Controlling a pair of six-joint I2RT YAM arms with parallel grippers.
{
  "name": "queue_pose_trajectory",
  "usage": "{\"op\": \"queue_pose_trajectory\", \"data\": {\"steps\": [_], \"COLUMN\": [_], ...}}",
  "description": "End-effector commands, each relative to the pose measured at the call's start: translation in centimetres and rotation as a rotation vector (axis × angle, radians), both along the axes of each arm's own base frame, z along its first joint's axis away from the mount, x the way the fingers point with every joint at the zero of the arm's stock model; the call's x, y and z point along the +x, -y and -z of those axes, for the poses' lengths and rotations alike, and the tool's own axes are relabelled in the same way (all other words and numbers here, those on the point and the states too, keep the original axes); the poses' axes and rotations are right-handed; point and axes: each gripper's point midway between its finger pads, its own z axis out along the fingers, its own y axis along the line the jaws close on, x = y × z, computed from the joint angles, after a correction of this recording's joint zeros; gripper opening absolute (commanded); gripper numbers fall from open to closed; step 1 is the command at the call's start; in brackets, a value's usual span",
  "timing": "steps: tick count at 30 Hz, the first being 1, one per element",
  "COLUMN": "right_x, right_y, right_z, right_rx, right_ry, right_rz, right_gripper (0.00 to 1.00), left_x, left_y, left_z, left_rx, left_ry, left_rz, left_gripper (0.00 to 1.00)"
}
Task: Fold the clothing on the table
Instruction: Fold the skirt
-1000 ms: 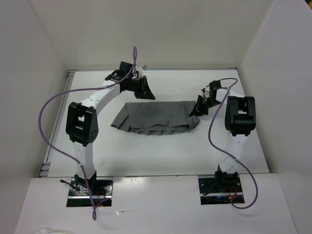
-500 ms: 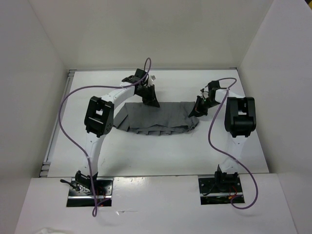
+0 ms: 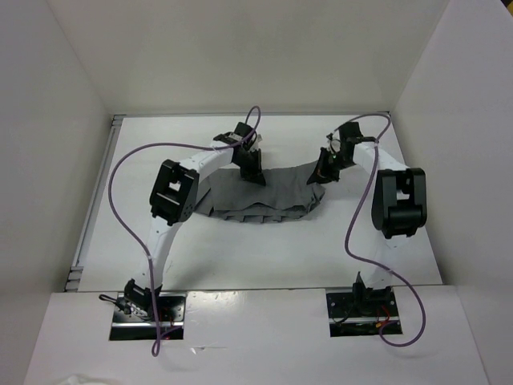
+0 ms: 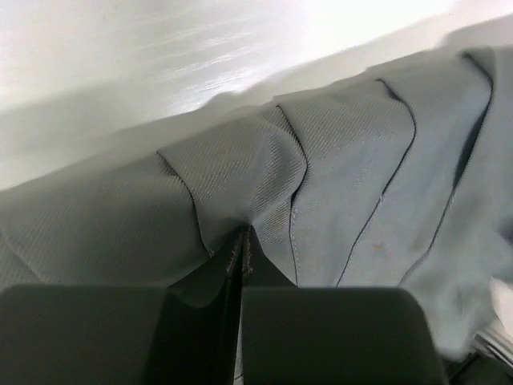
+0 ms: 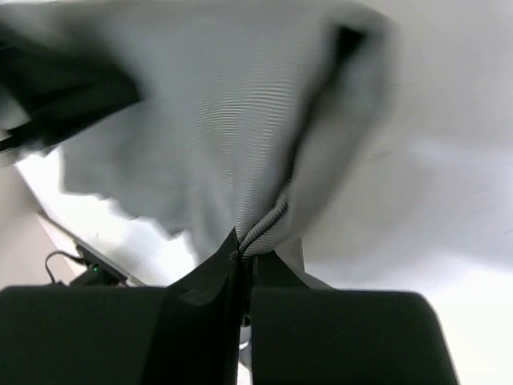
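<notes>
1. I see the skirt (image 3: 264, 196) at the centre of the top view, on the white table (image 3: 240, 253), with its pleated hem toward the bottom of the frame.
2. My left gripper (image 3: 255, 178) is on the skirt's upper edge, left of centre. Its wrist view shows the jaws pressed together, pressing on the grey fabric, not holding it.
3. My right gripper (image 3: 318, 178) is at the skirt's upper right corner, jaws clamped on a bunched edge.
4. Between the two grippers, the upper edge runs in a shallow curve.
</notes>
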Motion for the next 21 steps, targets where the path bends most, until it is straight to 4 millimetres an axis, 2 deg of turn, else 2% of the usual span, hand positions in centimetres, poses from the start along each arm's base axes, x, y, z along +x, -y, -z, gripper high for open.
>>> {"op": "queue_pose_trajectory", "data": {"steps": [1,3,4,6,8,9,12,13,14,16,19,20,21], "right_x": [0.6,0.3,0.2,-0.5,-1.2,-1.7,-2.2,-2.5,-2.6,-2.1,-2.0,-1.9,-1.7], "right_y": [-3.4,-5.4,-6.0,-7.5,-9.5,-10.5,-11.4,-12.1,-12.1,-12.0,-11.7,-11.6,-11.7], "right_z": [-9.1,-11.3,-12.4,-12.8,-13.5,-14.5,-16.3,-17.6,-18.3,-18.9,-17.4,-17.4,-16.9], "right_rx": [0.026,0.040,0.045,0.074,0.084,0.105,0.143,0.172,0.176,0.167,0.139,0.131,0.129], "right_ry": [0.201,0.248,0.277,0.266,0.284,0.296,0.339,0.356,0.379,0.401,0.364,0.366,0.354], "right_rz": [-0.055,-0.094,-0.109,-0.144,-0.193,-0.214,-0.246,-0.262,-0.263,-0.255,-0.251,-0.246,-0.246], "right_gripper": [0.00,0.00,0.00,0.00,0.00,0.00,0.00,0.00,0.00,0.00,0.00,0.00,0.00], "left_x": [-0.5,-1.2,-1.1,-1.4,-1.3,-0.8,0.0,0.3,0.4,0.6,1.5,2.0,3.1], "left_y": [1.3,2.3,2.7,4.2,5.5,6.3,6.7,6.7,6.1,6.0,3.8,2.9,1.2], "left_z": [1.6,2.6,2.1,1.7,0.6,-0.9,-3.0,-4.0,-3.9,-4.4,-6.1,-8.0,-8.6], "left_rx": [0.055,0.064,0.042,-0.013,-0.061,-0.099,-0.119,-0.116,-0.108,-0.104,-0.089,-0.089,-0.075], "left_ry": [-0.003,-0.019,-0.018,-0.029,-0.013,0.010,0.059,0.083,0.078,0.091,0.120,0.160,0.186], "left_rz": [0.019,0.041,0.051,0.088,0.117,0.132,0.141,0.143,0.142,0.136,0.096,0.074,0.040], "left_gripper": [0.00,0.00,0.00,0.00,0.00,0.00,0.00,0.00,0.00,0.00,0.01,0.01,0.04]}}
